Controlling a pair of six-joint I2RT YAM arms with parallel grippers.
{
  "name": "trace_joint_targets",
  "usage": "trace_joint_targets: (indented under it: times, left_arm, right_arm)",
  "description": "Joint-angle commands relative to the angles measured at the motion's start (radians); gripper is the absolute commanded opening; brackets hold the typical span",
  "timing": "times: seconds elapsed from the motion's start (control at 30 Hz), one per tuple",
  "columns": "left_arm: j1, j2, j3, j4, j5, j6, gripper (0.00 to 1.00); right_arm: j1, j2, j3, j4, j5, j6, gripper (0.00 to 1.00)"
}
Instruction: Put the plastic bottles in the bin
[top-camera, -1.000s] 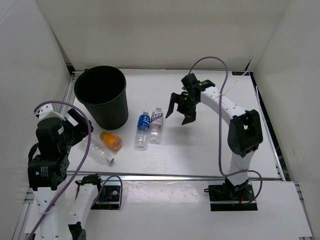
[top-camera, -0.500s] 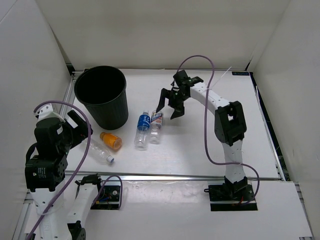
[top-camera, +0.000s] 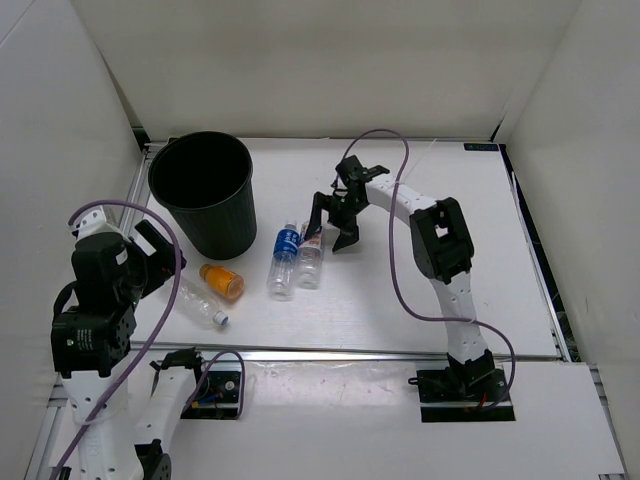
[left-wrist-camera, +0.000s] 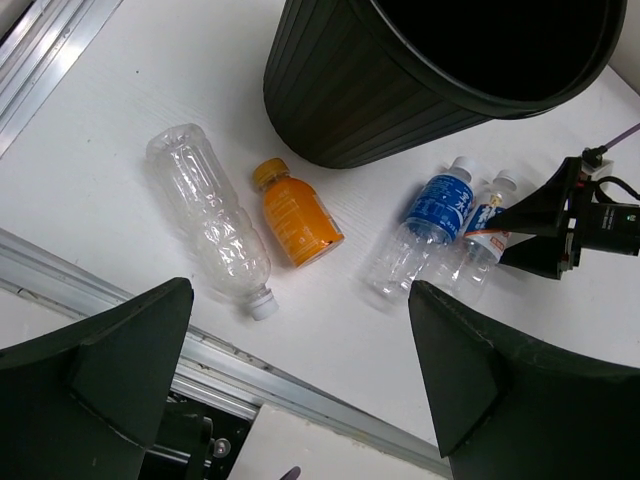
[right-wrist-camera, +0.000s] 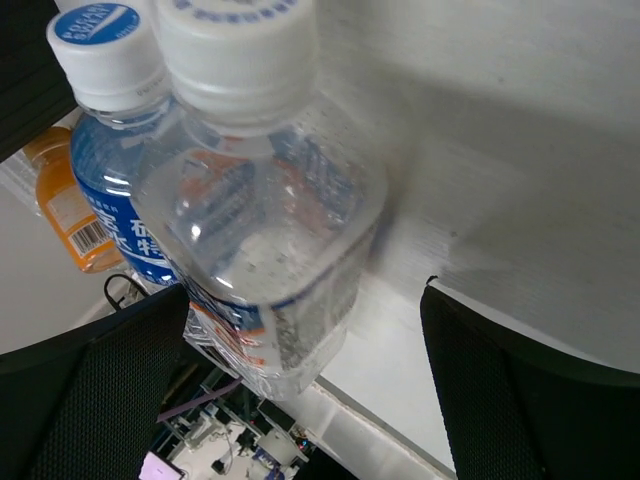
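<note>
The white table (top-camera: 500, 280) carries everything. The round black plastic bin (top-camera: 215, 228) stands upright toward its 10 o'clock corner, mouth open.

The right gripper (top-camera: 327, 236) hangs low near the table's middle with its fingers spread wide and nothing in them. The left gripper (top-camera: 158, 255), at the 8 o'clock edge, is likewise released and empty.

All four bottles lie on their sides outside the bin:
- The long clear unlabelled plastic bottle with a white cap (top-camera: 198, 303) lies at the bin's 6 o'clock.
- The clear blue-labelled bottle (top-camera: 285, 258) and the clear white-labelled bottle (top-camera: 311, 258) lie side by side at its 4 o'clock, touching or nearly so.
- The short orange plastic bottle (top-camera: 222, 282) also lies at 6 o'clock.

The step in hand appears to be the right arm's pick of the white-labelled bottle. The wrist view shows that bottle between the fingers, cap toward the camera.

To do it well:
- One finger should come down on bare table at the bottle's 3 o'clock side.
- The other should slip into the seam beside the blue-labelled neighbour, probably near the shoulders, where the two curve apart.
- The thin plastic wants a gentle squeeze.
- The lift should clear the bin's rim before the bottle is carried toward 10 o'clock and let go over the mouth.
</note>
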Motion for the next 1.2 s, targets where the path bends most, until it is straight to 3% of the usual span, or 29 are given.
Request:
trace_joint_targets:
  times: [0.0, 0.2, 0.27, 0.3, 0.37, 0.57, 0.63, 0.67, 0.8, 1.0, 1.03, 1.17]
  left_arm:
    - [-0.005, 0.011, 0.01, -0.019, -0.008, -0.018, 1.0]
    - [-0.005, 0.02, 0.034, -0.039, -0.045, -0.018, 1.0]
    - [-0.005, 0.02, 0.034, -0.039, -0.045, -0.018, 1.0]
    - [-0.005, 0.02, 0.034, -0.039, -0.045, -0.018, 1.0]
    - [-0.005, 0.02, 0.024, -0.039, -0.045, -0.018, 1.0]
    - [-0.005, 0.02, 0.048, -0.039, -0.075, -0.009, 1.0]
    - [-0.005, 0.02, 0.065, -0.039, -0.101, -0.009, 1.0]
    - [-0.005, 0.02, 0.079, -0.039, -0.102, -0.009, 1.0]
    - [-0.005, 0.02, 0.115, -0.039, -0.138, 0.023, 1.0]
    - [-0.005, 0.02, 0.076, 0.012, -0.111, 0.065, 1.0]
    - [-0.005, 0.02, 0.076, 0.012, -0.111, 0.065, 1.0]
    - [-0.005, 0.057, 0.085, 0.012, -0.1, 0.088, 1.0]
  right_arm:
    - [0.01, 0.035, 0.051, 0.017, -0.02, -0.011, 1.0]
    - [0.01, 0.075, 0.009, 0.026, -0.048, 0.028, 1.0]
    - [0.01, 0.084, -0.017, 0.026, -0.048, 0.028, 0.96]
    - [0.01, 0.084, -0.026, 0.026, -0.048, 0.028, 0.91]
    - [0.01, 0.074, -0.044, 0.026, -0.032, 0.028, 0.71]
    - [-0.033, -0.067, -0.129, 0.012, 0.085, 0.037, 0.4]
    - [-0.048, -0.132, -0.129, 0.0, 0.139, 0.055, 0.34]
    - [-0.064, -0.202, -0.101, 0.0, 0.148, 0.064, 0.28]
    - [-0.074, -0.316, 0.104, 0.044, 0.149, 0.12, 0.22]
    - [-0.018, -0.241, 0.517, 0.231, 0.102, 0.176, 0.14]
    - [0.01, -0.227, 0.569, 0.326, 0.102, 0.176, 0.14]
    - [0.076, -0.167, 0.569, 0.592, 0.112, 0.219, 0.14]
